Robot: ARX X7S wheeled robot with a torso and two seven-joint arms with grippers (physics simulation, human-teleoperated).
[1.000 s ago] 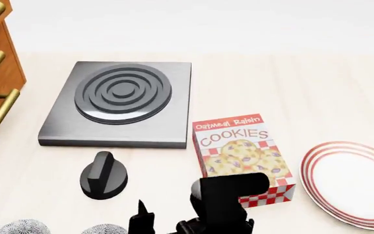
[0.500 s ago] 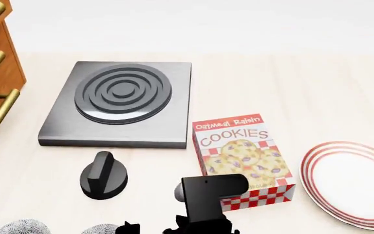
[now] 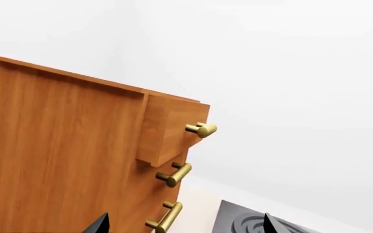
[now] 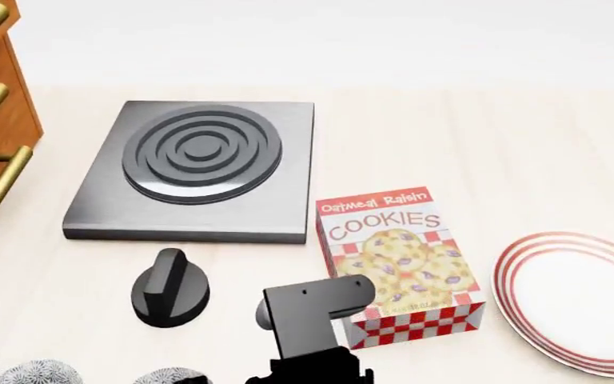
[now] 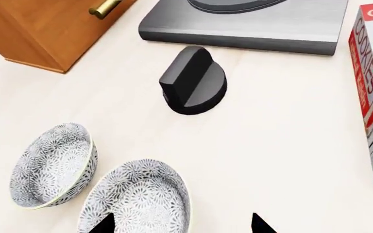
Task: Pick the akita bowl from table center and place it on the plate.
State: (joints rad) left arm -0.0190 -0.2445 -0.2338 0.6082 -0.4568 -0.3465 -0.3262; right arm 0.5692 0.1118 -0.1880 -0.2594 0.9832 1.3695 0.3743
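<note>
Right arm (image 4: 312,320) now further left, open jaws above akita bowl (image 5: 138,199).

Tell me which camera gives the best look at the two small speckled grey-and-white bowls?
The right wrist view: both speckled grey-and-white bowls show nearly whole, side by side, patterned insides visible. The head view catches only their tops at its bottom edge. The left wrist view shows none, only the wooden drawer cabinet and part of the stove.
</note>
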